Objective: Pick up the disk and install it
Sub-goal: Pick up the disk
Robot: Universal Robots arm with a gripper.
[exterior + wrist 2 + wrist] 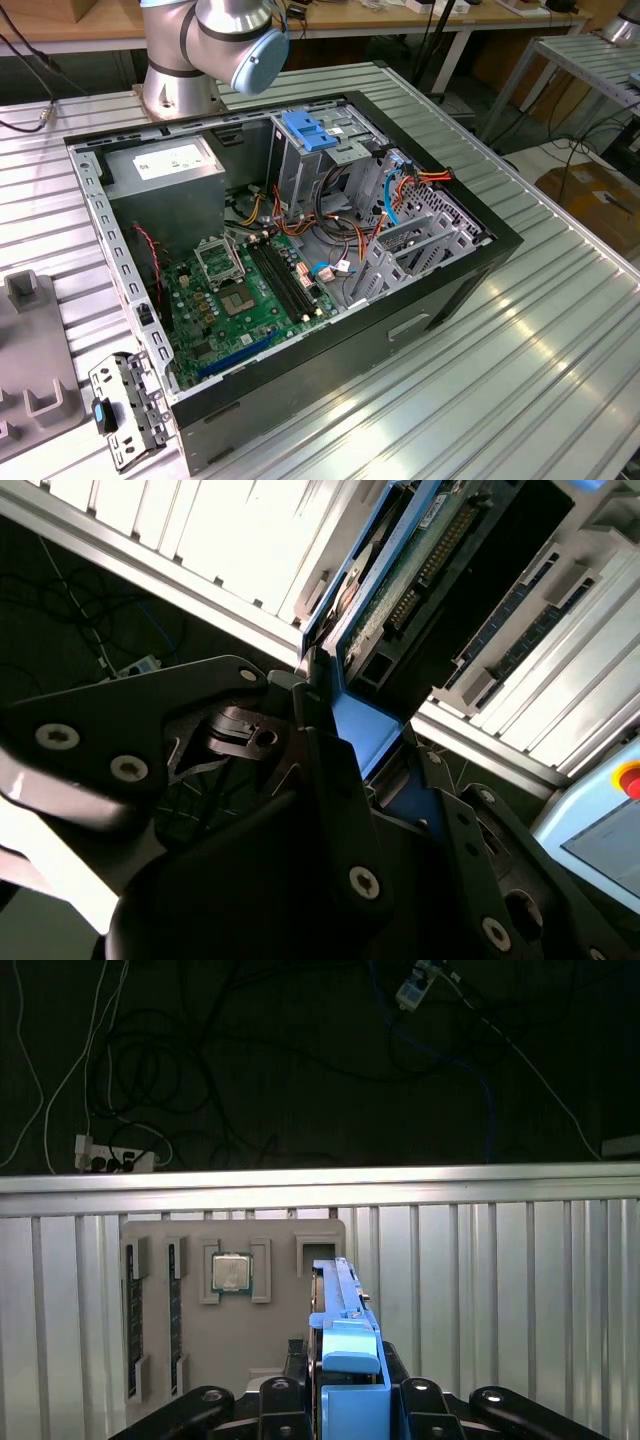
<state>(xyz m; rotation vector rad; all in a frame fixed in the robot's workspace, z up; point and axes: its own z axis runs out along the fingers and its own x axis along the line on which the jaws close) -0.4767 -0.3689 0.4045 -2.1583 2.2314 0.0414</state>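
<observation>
Blue-railed and standing on edge, the disk (342, 1305) is clamped between the fingers of the gripper (348, 1385) in the first wrist view, above the grey parts tray (265, 1350). It looks lifted clear, though I can't be sure. Pickup seems done, but fitting it into the open computer case (485, 262) is not.

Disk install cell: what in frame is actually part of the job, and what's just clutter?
Job:
- disk, gripped in the tool
- open computer case

Lying about:
- grey tray with processor chip and memory sticks
- metal bracket beside the case
- floor cables
</observation>
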